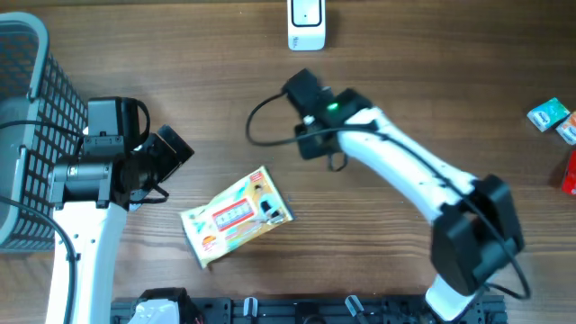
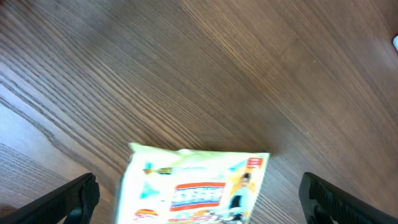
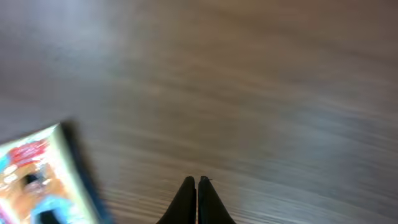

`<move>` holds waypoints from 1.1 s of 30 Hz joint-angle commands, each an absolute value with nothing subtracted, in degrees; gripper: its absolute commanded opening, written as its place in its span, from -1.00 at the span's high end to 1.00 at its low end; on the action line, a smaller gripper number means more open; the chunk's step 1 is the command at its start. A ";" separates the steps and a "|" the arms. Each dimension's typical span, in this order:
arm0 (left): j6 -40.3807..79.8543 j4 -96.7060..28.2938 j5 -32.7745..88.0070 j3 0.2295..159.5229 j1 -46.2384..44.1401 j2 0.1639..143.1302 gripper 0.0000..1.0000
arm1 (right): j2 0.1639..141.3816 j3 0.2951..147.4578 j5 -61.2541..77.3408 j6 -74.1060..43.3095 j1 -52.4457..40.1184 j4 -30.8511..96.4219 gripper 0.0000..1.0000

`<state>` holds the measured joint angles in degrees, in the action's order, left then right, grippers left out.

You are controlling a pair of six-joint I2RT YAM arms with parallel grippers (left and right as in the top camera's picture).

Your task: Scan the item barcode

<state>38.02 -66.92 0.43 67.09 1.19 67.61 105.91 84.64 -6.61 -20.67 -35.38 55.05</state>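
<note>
The item, a flat yellow and white snack packet (image 1: 237, 216) with red and blue print, lies face up on the wooden table, left of centre. No barcode shows on its upper face. My left gripper (image 1: 173, 149) hovers just up and left of it, open. In the left wrist view the packet (image 2: 196, 186) lies between and ahead of the two wide-apart black fingers (image 2: 69, 199). My right gripper (image 1: 300, 88) is over bare wood further back, shut on nothing. Its wrist view shows the fingertips (image 3: 197, 202) pressed together and the packet (image 3: 37, 180) at the lower left.
A white scanner unit (image 1: 306, 24) stands at the back edge, centre. A grey wire basket (image 1: 27, 135) fills the left side. Small boxes (image 1: 549, 115) and a red item (image 1: 569, 171) lie at the right edge. A black cable (image 1: 261, 126) loops beside the right arm.
</note>
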 commanded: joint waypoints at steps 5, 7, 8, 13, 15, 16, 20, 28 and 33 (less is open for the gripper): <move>37.80 -66.94 -0.30 66.63 1.50 67.68 -1.00 | 88.09 86.26 10.46 -7.60 -21.52 57.08 0.63; 37.80 -66.94 -0.30 66.63 1.50 67.68 -1.00 | 88.01 86.02 20.08 -6.35 -21.32 57.34 -0.15; 37.80 -66.94 -0.30 66.63 1.52 67.68 -1.00 | 88.31 85.36 23.24 -6.17 -21.58 56.80 -0.37; 37.80 -66.94 -0.30 66.63 1.50 67.68 -1.00 | 92.12 81.19 26.92 -10.13 -22.92 53.17 -0.99; 37.80 -66.94 -0.30 66.63 1.52 67.68 -1.00 | 94.15 80.93 26.52 -11.60 -22.92 53.54 -0.99; 37.80 -66.94 -0.30 66.63 1.50 67.68 -1.00 | 95.02 80.93 25.63 -11.66 -22.92 53.36 -1.00; 37.89 -66.83 -0.27 66.63 1.50 67.68 -1.00 | 96.25 80.93 25.06 -12.36 -22.92 52.49 -1.00; 37.41 -61.08 5.98 66.63 1.43 67.85 -1.00 | 96.25 80.93 23.62 -12.38 -22.92 50.15 -0.99; 37.01 -71.79 6.55 58.98 -1.08 69.10 -1.00 | 96.25 80.93 23.59 -12.40 -22.92 47.00 -1.00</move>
<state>37.56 -69.32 5.45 65.84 0.34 68.12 96.03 81.01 23.94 -11.97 -22.85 47.90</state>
